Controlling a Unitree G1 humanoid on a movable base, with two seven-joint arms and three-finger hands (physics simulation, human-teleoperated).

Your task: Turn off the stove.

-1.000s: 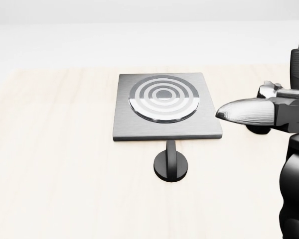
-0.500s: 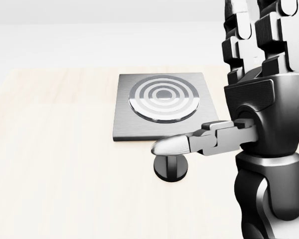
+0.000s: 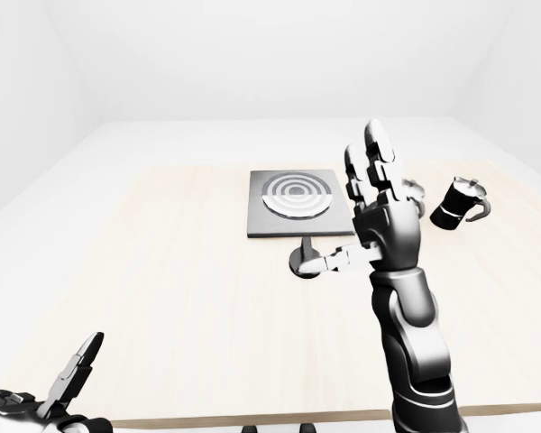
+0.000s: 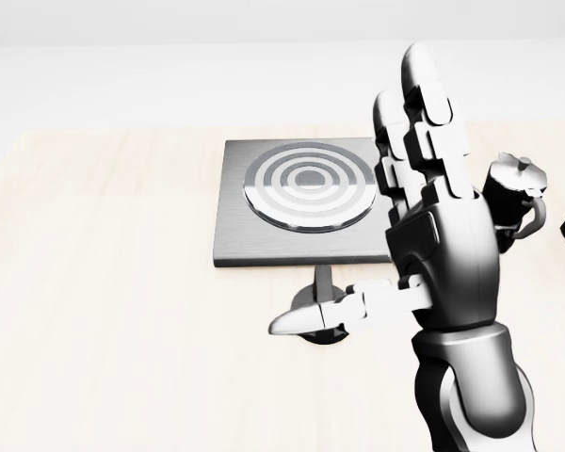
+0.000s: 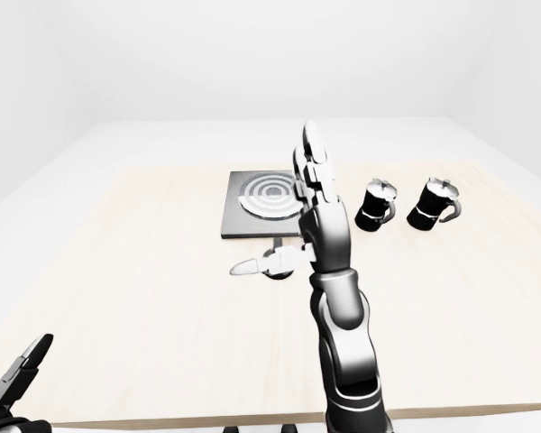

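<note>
Clearly the right hand is nearer the task's thing: it stands upright over the pale wooden surface with its long fingers pointing up and the thumb stretched sideways toward nine o'clock, spread wide and holding nothing. The stove knob, a dark round base with a raised bar on it, sits on the surface just below the bottom edge of the square burner plate. In the head view the thumb tip crosses over the knob, so most of it is hidden; whether the thumb touches it or hangs above it cannot be told. From the palm the knob lies toward about eight o'clock in that view, low and to the left. The bar's long axis runs roughly twelve to six, pointing at the burner.

Judging from this, the hand must tip down and bring thumb and fingers to either side of that bar before any twist.

At three o'clock from the burner stand two dark moka pots, well apart from the knob. The left hand lies far off at the lower left corner of the left-eye view, fingers loosely apart, empty.
</note>
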